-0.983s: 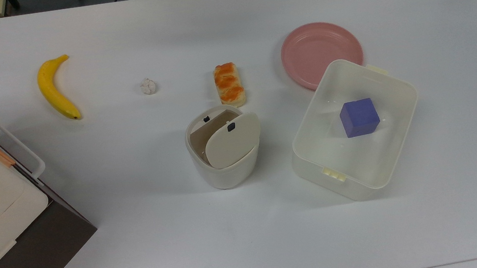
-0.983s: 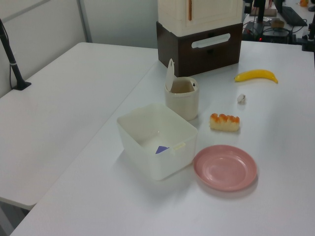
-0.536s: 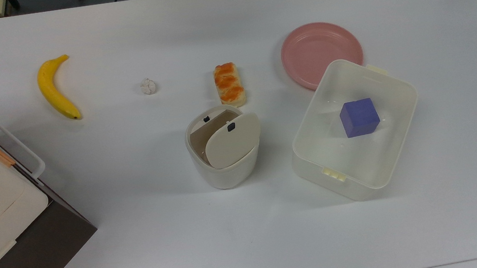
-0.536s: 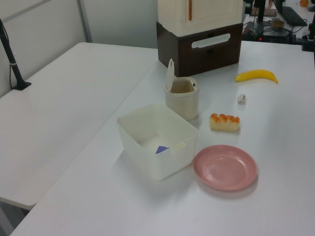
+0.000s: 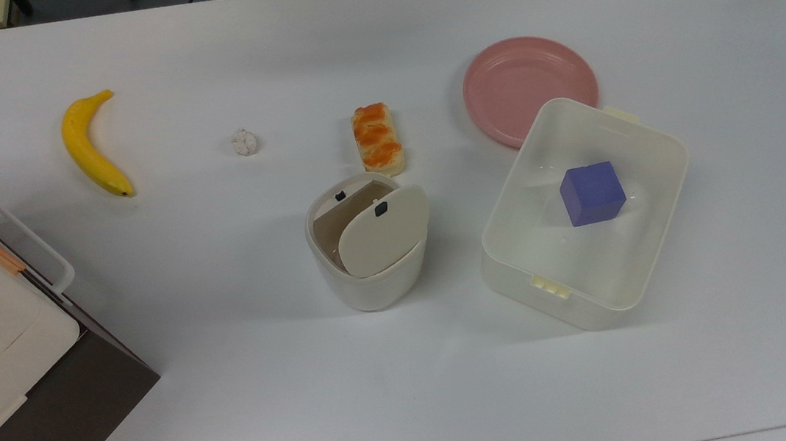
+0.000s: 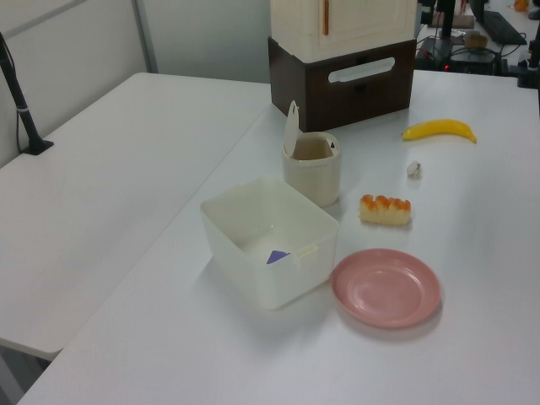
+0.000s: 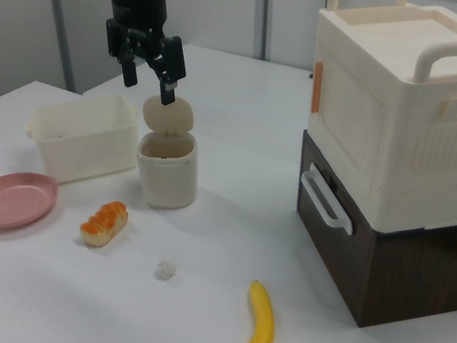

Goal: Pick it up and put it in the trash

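The tiny crumpled white paper wad (image 5: pixel 244 142) (image 6: pixel 413 169) (image 7: pixel 165 269) lies on the white table between the banana and the bread slice. The round cream trash bin (image 5: pixel 371 286) (image 6: pixel 312 179) (image 7: pixel 164 180) stands mid-table, its swing lid (image 5: pixel 383 233) tilted up, with a small black dot on it. In the right view my gripper (image 7: pixel 149 87) hangs open and empty high over the table, just above the bin's raised lid and far from the wad.
A banana (image 5: pixel 91 147), an orange-topped bread slice (image 5: pixel 378 138) and a pink plate (image 5: pixel 529 86) lie along the table. A rectangular cream container (image 5: pixel 659 220) holds a purple cube (image 5: pixel 591 193). A large cream box on a dark brown base (image 7: pixel 399 138) stands at one end.
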You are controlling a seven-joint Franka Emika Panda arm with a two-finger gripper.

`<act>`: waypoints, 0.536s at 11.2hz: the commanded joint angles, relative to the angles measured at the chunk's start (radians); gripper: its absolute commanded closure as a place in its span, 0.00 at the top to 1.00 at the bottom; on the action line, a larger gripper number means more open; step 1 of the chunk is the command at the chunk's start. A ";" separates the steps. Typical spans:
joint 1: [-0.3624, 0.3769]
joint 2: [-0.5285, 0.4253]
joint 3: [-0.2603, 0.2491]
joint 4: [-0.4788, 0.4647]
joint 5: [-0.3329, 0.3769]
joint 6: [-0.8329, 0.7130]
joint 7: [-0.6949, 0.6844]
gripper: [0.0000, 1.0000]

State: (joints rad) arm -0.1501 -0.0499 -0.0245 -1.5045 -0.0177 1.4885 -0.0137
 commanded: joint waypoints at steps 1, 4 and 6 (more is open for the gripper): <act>0.015 -0.001 -0.005 0.004 -0.041 -0.031 -0.009 1.00; 0.017 -0.001 -0.003 0.003 -0.073 -0.033 -0.003 1.00; 0.017 0.001 -0.003 0.003 -0.088 -0.031 -0.008 1.00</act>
State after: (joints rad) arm -0.1490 -0.0451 -0.0242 -1.5047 -0.0798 1.4884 -0.0137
